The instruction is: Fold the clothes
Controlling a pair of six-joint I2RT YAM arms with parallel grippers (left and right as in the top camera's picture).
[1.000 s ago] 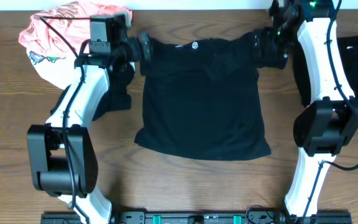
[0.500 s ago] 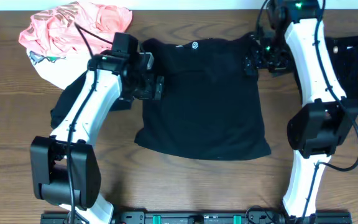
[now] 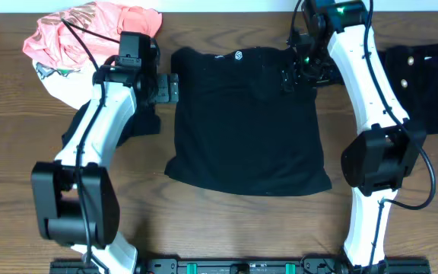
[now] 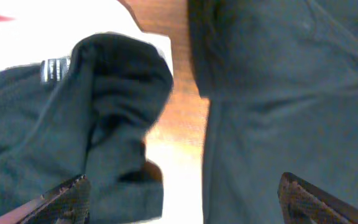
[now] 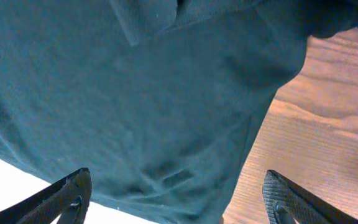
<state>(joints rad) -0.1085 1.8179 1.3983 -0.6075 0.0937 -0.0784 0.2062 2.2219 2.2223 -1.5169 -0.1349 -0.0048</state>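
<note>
Black T-shirt [image 3: 245, 129] flat, collar far; left fingers [image 4: 64, 198] apart at its left shoulder edge, right fingers [image 5: 64, 194] apart over right shoulder.

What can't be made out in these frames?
- Overhead: black fabric beside the left arm, sleeve or separate garment; arm covers it.
- Overhead: black garment at right, cut off by the edge.
- Overhead: pink garment, print too small.
- Right wrist: whether the right gripper touches the T-shirt; fingertips cropped.

Black T-shirt [image 5: 135, 93]: creased, filled most of frame. Wooden table [image 5: 331, 130]: showed at right. Right gripper [image 5: 176, 202]: 2 fingertips spread wide above the fabric.
</note>
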